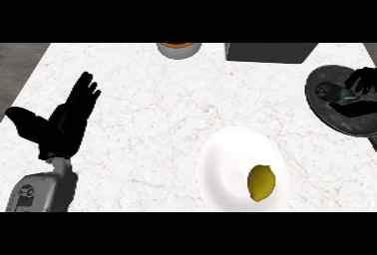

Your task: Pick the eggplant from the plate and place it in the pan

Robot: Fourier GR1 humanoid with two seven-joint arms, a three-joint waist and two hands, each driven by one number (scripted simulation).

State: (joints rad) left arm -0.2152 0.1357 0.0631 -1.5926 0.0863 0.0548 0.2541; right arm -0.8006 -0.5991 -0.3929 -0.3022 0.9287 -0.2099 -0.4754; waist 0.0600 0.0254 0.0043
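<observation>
1. White plate (pixel 221 169) sits nearest on the marble worktop (pixel 162 99), and only a yellow lemon (pixel 262 183) lies on it; no eggplant is left there, so the risk at this end is small.
2. At the left edge the left hand (pixel 70 119) rests open, fingers straight and pointing up, well apart from everything.
3. Further off at the right, the dark pan (pixel 331 117) holds a dark greenish shape that I take for the eggplant (pixel 329 91). The right hand (pixel 362 82) is over it with fingers curled; I cannot tell whether they grip it or merely touch it.
4. The eggplant seems to lie near the pan's left rim. If the fingers catch on it as they come away, I judge it could roll or get dragged out over the edge.
5. Beyond, an orange-topped cup (pixel 179 49) and a dark box (pixel 269 52) stand at the far edge, out of harm's way.
</observation>
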